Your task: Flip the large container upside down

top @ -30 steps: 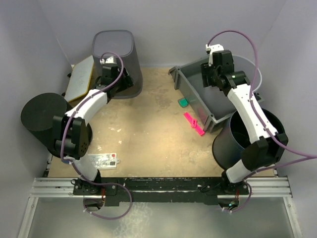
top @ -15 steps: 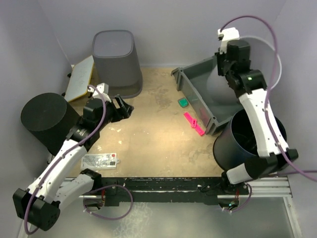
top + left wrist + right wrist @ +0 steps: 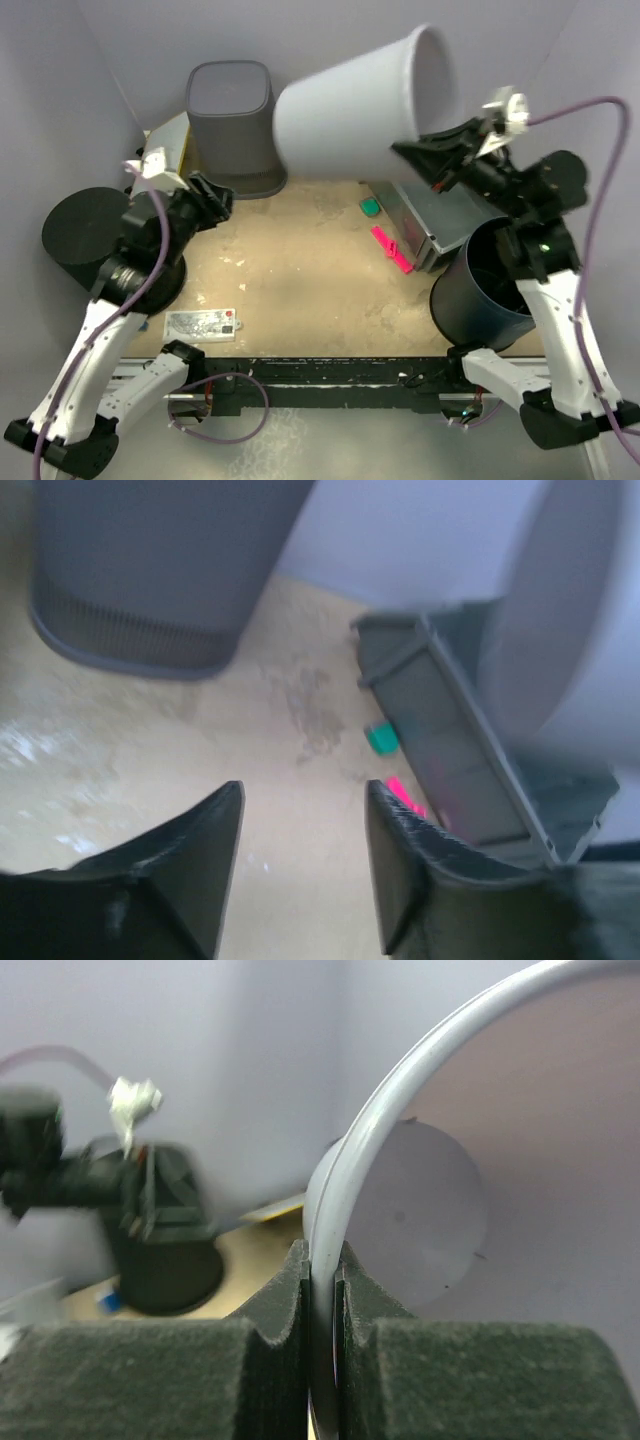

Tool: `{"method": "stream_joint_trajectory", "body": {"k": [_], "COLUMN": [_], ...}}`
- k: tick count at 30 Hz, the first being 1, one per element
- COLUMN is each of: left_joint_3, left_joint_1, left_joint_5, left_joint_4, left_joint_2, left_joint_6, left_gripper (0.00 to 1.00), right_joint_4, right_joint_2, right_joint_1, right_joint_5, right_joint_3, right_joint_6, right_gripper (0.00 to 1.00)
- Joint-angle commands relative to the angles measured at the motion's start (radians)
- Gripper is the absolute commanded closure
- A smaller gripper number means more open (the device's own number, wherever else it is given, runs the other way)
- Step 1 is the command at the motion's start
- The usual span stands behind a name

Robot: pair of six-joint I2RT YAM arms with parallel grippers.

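The right claw [image 3: 322, 1265] pinches the thin rim of the white tub [image 3: 350, 105], which hangs on its side, up over the table [image 3: 300, 270]. It looks light, stiff and slippery, so the rim seems the best hold. The left claw [image 3: 303, 800] is open, empty.

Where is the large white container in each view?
Top external: white container, upper centre, tipped sideways, rim in the right gripper.
Left wrist: the container, pale blur, right edge.
Right wrist: the container fills the right half, rim between the fingers.
Shared landmark: grey tray beneath it, in top and left wrist.
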Motion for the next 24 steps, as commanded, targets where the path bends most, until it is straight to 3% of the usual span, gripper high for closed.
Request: {"method": "stream_joint_trajectory", "body": {"k": [1, 4, 6, 8, 13, 24], "left_joint_3": [0.132, 0.172, 0.201, 0.214, 0.203, 0.183], "left_joint_1": [0.005, 0.005, 0.004, 0.003, 0.003, 0.004], "left_joint_5": [-0.215, -0.278, -0.311, -0.315, -0.257, -0.290], "left_joint_4": [-0.060, -0.060, -0.079, -0.091, -0.108, -0.146], "left_joint_2": [-0.105, -0.141, -0.144, -0.143, -0.127, -0.040], "left_joint_6": [0.002, -0.009, -0.020, -0.028, -0.053, -0.170], "left_gripper": [0.58, 0.59, 0.55, 0.45, 0.33, 0.29], "right_joint_4": [0.430, 0.569, 0.492, 0.445, 0.591, 0.939], "right_joint_2": [0.048, 0.110, 0.151, 0.174, 0.183, 0.244], "right_joint_1": [0.018, 0.136, 0.232, 0.288, 0.302, 0.303], "right_joint_5": [-0.392, -0.409, -0.369, -0.288, -0.041, 0.233], "right_joint_3": [-0.215, -0.270, -0.265, -0.291, -0.476, -0.822], "right_joint_6": [0.317, 0.433, 0.375, 0.333, 0.469, 0.826], "right_gripper": [1.00, 1.00, 1.00, 1.00, 1.00, 1.00]}}
